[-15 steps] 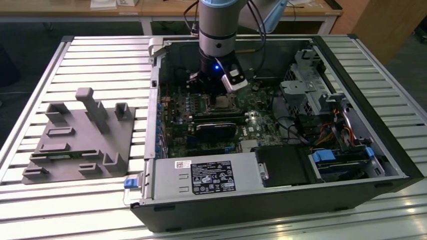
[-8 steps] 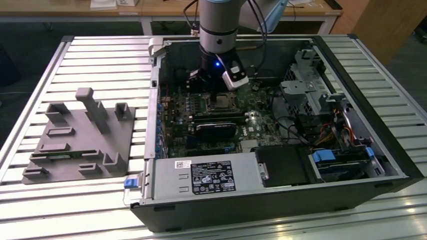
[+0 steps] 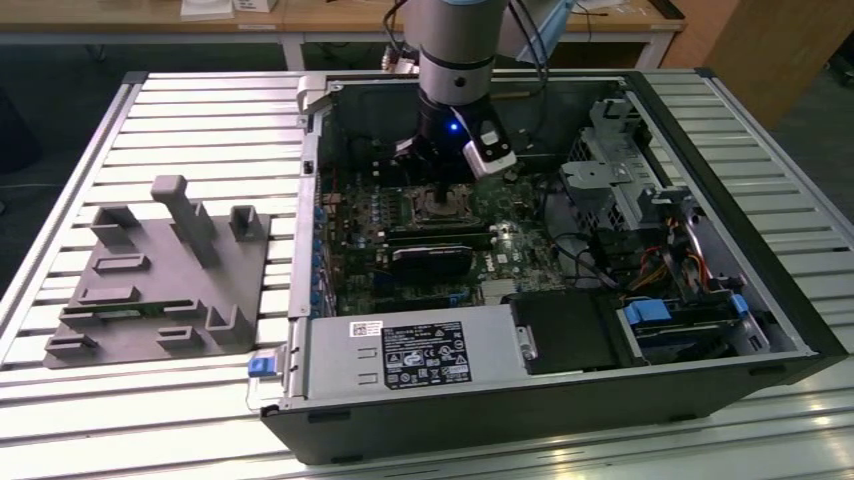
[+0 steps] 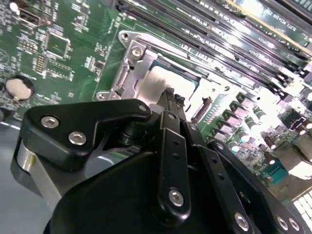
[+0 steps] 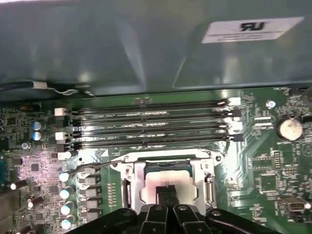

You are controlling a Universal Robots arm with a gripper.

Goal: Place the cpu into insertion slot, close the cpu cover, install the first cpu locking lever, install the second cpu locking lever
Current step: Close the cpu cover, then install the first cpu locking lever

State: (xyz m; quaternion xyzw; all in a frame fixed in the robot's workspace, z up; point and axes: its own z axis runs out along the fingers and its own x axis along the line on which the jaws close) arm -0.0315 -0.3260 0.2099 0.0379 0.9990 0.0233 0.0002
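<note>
1. Near edge of the bench (image 3: 134, 400): an open computer case (image 3: 787, 330) lies on its side. A grey power supply (image 3: 400, 355) runs along the case's near wall.
2. Toward the bench's edge on the exterior view's left, close beside the case, sits a grey moulded fixture (image 3: 160, 285) with upright posts.
3. Further in, on the green motherboard (image 3: 354, 215), a black graphics card (image 3: 434, 262) lies between the power supply and the socket.
4. Mid-board is the insertion slot (image 4: 105, 93). The cpu (image 4: 155, 80) sits in it, dull silver top up. The cpu cover (image 4: 132, 58) lies flat around the chip, whose top shows through the window.
5. The gripper (image 5: 166, 191) points straight down over the chip. Its two black fingers (image 4: 168, 105) are pressed together with nothing between them. The tips are at the middle of the cpu top; I cannot tell if they are touching it or just above it.
6. A thin wire locking lever (image 5: 95, 167) runs out from a socket corner over the board. I cannot tell if it is latched.
7. Just off the socket's near edge, four long black memory slots (image 5: 146, 122) lie parallel to it. A coin cell (image 5: 287, 127) sits near their end.
8. Farthest back, the arm (image 3: 454, 40) comes down into the case from above its far wall.
</note>
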